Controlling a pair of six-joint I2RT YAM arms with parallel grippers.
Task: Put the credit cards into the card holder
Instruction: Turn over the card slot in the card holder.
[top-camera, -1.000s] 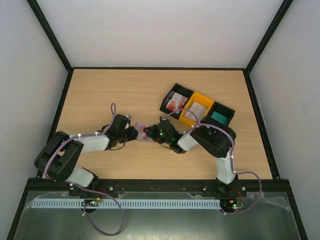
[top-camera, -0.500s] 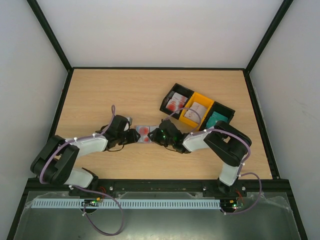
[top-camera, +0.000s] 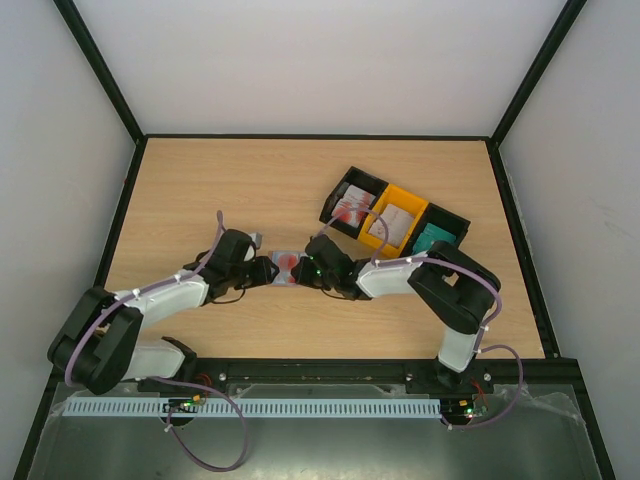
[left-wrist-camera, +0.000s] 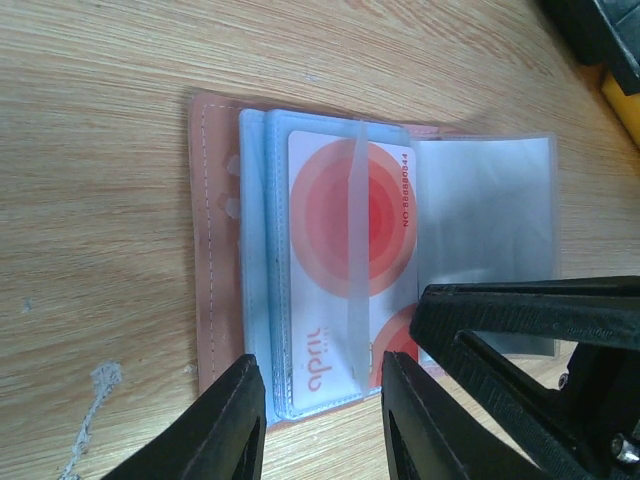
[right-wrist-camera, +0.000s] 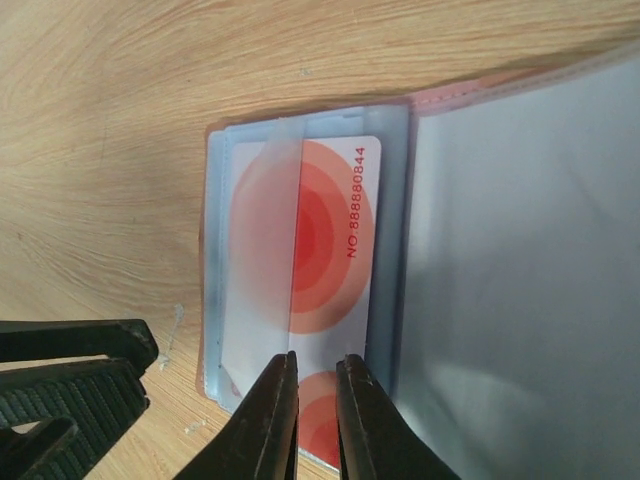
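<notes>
The card holder (top-camera: 286, 264) lies open on the table between both grippers. In the left wrist view its reddish-brown cover (left-wrist-camera: 212, 250) lies flat, with clear blue pockets on top. A white credit card with red circles (left-wrist-camera: 340, 230) sits in a pocket, and one clear sleeve stands edge-on over it. My left gripper (left-wrist-camera: 320, 378) is open and straddles the holder's near edge. My right gripper (right-wrist-camera: 317, 370) has its jaws a narrow gap apart, tips over the card's (right-wrist-camera: 320, 230) near end. I cannot tell whether they touch it. More cards lie in the trays.
Three joined trays stand at the back right: a black one (top-camera: 350, 203) with white-and-red cards, a yellow one (top-camera: 393, 222) with beige cards, and a black one (top-camera: 436, 238) with teal cards. Black frame rails border the table.
Both grippers stay at the holder. The right wrist has turned and its elbow swung right. The left arm has stretched out further. The holder barely moved.
</notes>
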